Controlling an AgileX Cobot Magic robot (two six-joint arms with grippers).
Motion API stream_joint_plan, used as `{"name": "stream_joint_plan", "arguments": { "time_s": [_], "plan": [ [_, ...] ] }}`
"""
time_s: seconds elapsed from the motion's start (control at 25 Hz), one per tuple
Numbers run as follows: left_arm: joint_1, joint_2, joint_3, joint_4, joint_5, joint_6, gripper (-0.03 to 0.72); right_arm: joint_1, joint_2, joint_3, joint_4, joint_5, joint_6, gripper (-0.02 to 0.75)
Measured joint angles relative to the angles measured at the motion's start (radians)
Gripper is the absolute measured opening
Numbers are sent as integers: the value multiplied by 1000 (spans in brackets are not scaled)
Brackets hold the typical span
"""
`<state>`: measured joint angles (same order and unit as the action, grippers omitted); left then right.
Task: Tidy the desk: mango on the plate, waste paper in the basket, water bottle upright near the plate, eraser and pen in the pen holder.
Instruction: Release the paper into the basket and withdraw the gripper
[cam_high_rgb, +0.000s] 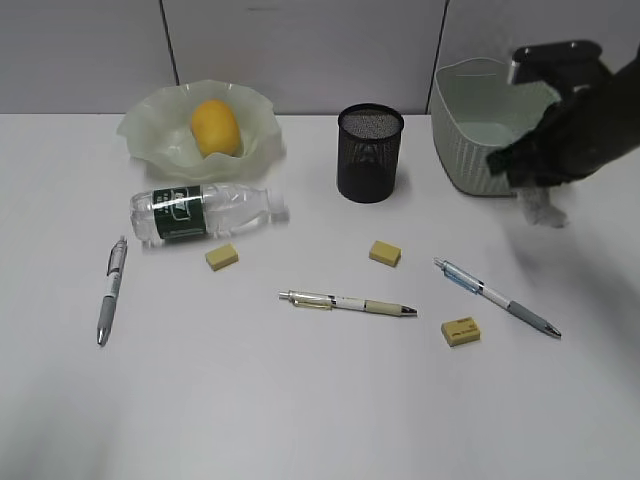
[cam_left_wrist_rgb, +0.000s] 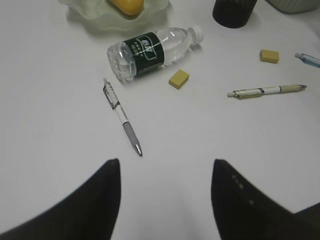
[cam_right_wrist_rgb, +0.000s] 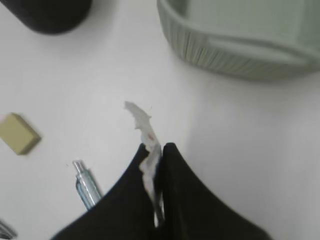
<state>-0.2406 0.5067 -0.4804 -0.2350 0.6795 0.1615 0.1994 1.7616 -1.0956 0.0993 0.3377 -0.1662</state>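
Your waste paper (cam_right_wrist_rgb: 145, 125) is pinched between the right gripper (cam_right_wrist_rgb: 159, 150) fingers, jaws closed tight on it, hanging just near-side of the basket (cam_high_rgb: 470, 150) at far right, not in yet. Mango (cam_high_rgb: 215, 127) already sits on the plate (cam_high_rgb: 150, 135), far left. Still to do: the water bottle (cam_high_rgb: 205, 212) lies on its side near the plate, and three pens and three erasers lie loose around the pen holder (cam_high_rgb: 370, 153). Your left gripper (cam_left_wrist_rgb: 165, 185) hangs open, holding nothing.
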Motion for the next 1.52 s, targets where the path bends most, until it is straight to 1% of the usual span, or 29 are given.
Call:
{"name": "stream_joint_plan", "arguments": {
  "time_s": [0.08,0.24,0.44,0.56,0.64,0.72,0.96,1.0,1.08,1.16,1.2,1.24,1.28,1.4,1.52],
  "plan": [
    [0,0,0,-1,0,0,438,0,-28,-57,0,2,0,45],
    [0,0,0,-1,0,0,438,-1,-5,-237,0,2,0,45],
    [0,0,0,-1,0,0,438,-14,144,-519,-1,-1,0,44],
    [0,0,0,-1,-1,0,438,-36,249,-661,-1,-1,0,43],
    [0,0,0,-1,0,0,438,-52,307,-727,-1,-1,0,43],
    [0,0,0,-1,0,0,438,-60,355,-767,-1,-1,0,43],
    [0,0,0,-2,0,0,438,-64,445,-780,1,-1,0,53],
    [0,0,0,-2,0,0,438,-64,457,-780,4,-1,0,86],
    [0,0,0,-3,0,0,438,-64,475,-780,11,0,0,229],
    [0,0,0,-3,0,0,438,-64,484,-780,15,-2,0,459],
    [0,0,0,-3,0,0,438,-64,484,-780,15,-2,0,549],
    [0,0,0,-3,0,0,437,-64,484,-780,16,-6,0,586],
    [0,0,0,-3,0,-1,437,-64,484,-781,18,-10,0,604],
    [0,0,0,-3,0,-1,436,-64,484,-782,19,-1,0,606],
    [0,0,0,-3,0,-1,436,-64,481,-782,20,41,0,602]
  ]
}}
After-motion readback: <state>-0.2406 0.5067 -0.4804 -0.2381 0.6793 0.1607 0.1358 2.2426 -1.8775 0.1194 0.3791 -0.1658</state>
